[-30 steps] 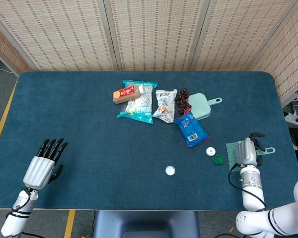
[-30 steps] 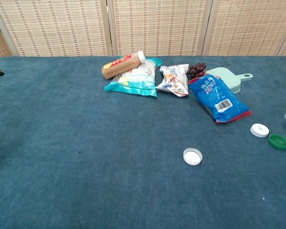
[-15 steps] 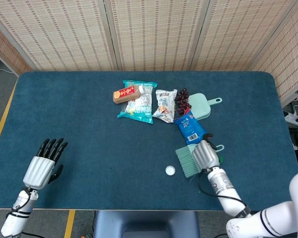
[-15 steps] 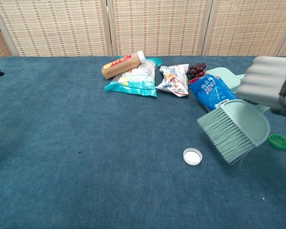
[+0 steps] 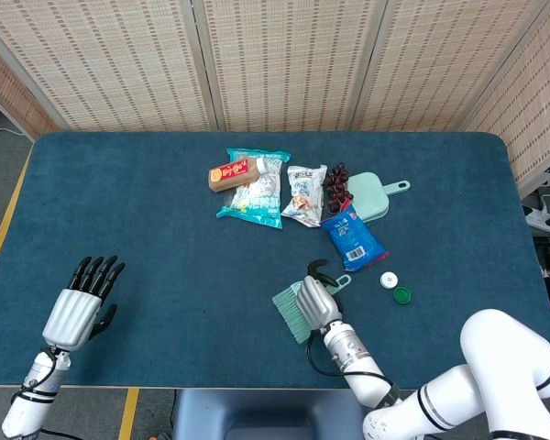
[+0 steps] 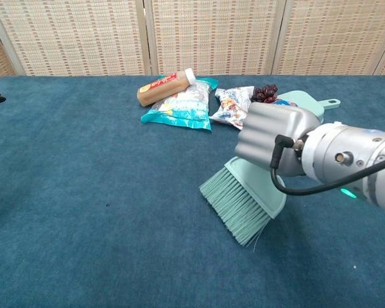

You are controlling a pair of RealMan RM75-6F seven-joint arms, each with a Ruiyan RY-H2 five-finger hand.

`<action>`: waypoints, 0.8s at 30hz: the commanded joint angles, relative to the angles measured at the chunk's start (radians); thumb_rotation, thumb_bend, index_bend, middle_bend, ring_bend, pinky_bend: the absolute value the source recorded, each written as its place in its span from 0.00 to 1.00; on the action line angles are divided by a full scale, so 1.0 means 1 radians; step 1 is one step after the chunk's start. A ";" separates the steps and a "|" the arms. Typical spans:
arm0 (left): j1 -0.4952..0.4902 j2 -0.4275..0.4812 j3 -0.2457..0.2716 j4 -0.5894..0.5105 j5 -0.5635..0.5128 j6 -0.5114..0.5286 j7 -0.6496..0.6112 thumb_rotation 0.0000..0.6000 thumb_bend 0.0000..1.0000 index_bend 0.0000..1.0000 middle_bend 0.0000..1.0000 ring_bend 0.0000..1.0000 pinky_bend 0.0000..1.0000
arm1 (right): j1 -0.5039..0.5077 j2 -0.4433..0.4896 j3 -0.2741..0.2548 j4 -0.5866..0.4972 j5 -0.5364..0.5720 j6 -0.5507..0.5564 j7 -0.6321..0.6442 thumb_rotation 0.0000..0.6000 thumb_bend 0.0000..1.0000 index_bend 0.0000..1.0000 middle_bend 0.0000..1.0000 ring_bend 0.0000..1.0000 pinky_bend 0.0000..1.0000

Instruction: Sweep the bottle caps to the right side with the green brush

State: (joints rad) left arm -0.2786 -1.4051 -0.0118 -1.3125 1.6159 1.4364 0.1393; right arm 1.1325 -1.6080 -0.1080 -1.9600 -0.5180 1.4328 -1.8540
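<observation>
My right hand [image 5: 317, 301] grips the green brush [image 5: 291, 312] by its handle, bristles pointing left and down at the cloth. In the chest view the same right hand [image 6: 274, 138] fills the right side, and the brush [image 6: 242, 202] has its bristles low over the cloth. A white cap [image 5: 389, 280] and a green cap [image 5: 402, 295] lie to the right of the brush. A third cap seen earlier near the table's middle is hidden behind the hand and brush. My left hand [image 5: 77, 309] rests at the front left, holding nothing, fingers straight.
Along the back middle lie an orange bottle [image 5: 233, 174], a teal snack bag [image 5: 255, 191], a white snack bag [image 5: 304, 194], dark grapes [image 5: 336, 183], a green dustpan [image 5: 371, 195] and a blue packet [image 5: 353, 238]. The table's right edge is beyond the caps.
My right hand has carried the brush leftward from the table's right edge, past the green and white caps, to just left of where the middle white cap lay. The left hand is unmoved.
</observation>
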 commanded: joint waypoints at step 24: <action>0.000 0.000 0.000 0.000 0.000 0.000 0.000 1.00 0.45 0.00 0.00 0.00 0.01 | -0.013 0.015 -0.178 0.008 0.040 0.201 -0.200 1.00 0.50 0.96 0.90 0.62 0.32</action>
State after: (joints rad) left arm -0.2786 -1.4051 -0.0118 -1.3125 1.6159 1.4364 0.1393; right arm 1.1239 -1.5990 -0.2796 -1.9471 -0.4751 1.6286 -2.0577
